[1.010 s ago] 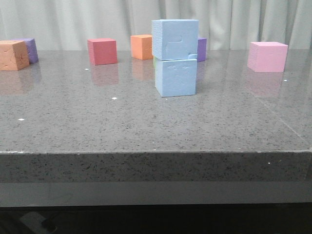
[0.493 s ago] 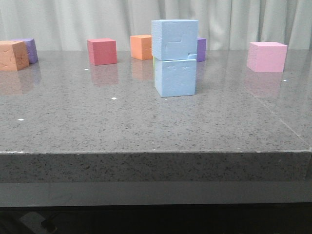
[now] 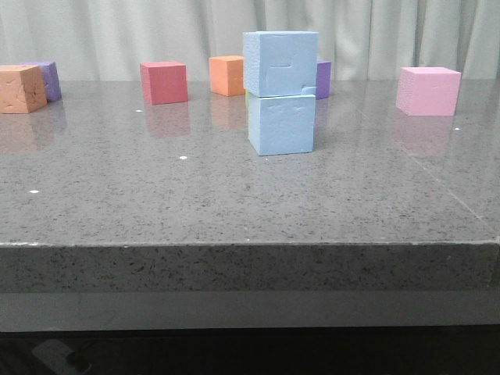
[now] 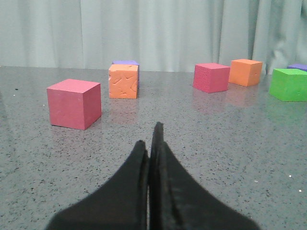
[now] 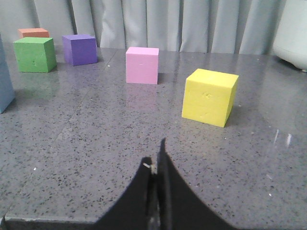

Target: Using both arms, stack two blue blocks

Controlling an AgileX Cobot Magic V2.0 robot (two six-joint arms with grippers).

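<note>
Two pale blue blocks stand stacked in the middle of the table in the front view: the upper blue block [image 3: 280, 62] rests on the lower blue block [image 3: 282, 123], shifted slightly left. No arm touches them and neither gripper shows in the front view. A sliver of a blue block [image 5: 5, 81] shows at the edge of the right wrist view. My left gripper [image 4: 150, 141] is shut and holds nothing, low over the grey table. My right gripper [image 5: 154, 160] is shut too, empty, near the table's front edge.
Around the stack stand a red cube [image 3: 164, 82], orange cubes [image 3: 227, 75] [image 3: 21, 88], purple cubes [image 3: 47, 80] [image 3: 323, 78] and a pink cube [image 3: 427, 91]. The right wrist view shows a yellow cube [image 5: 210, 97], a pink cube [image 5: 142, 65], a green cube [image 5: 33, 54]. A red cube [image 4: 74, 103] lies near the left gripper.
</note>
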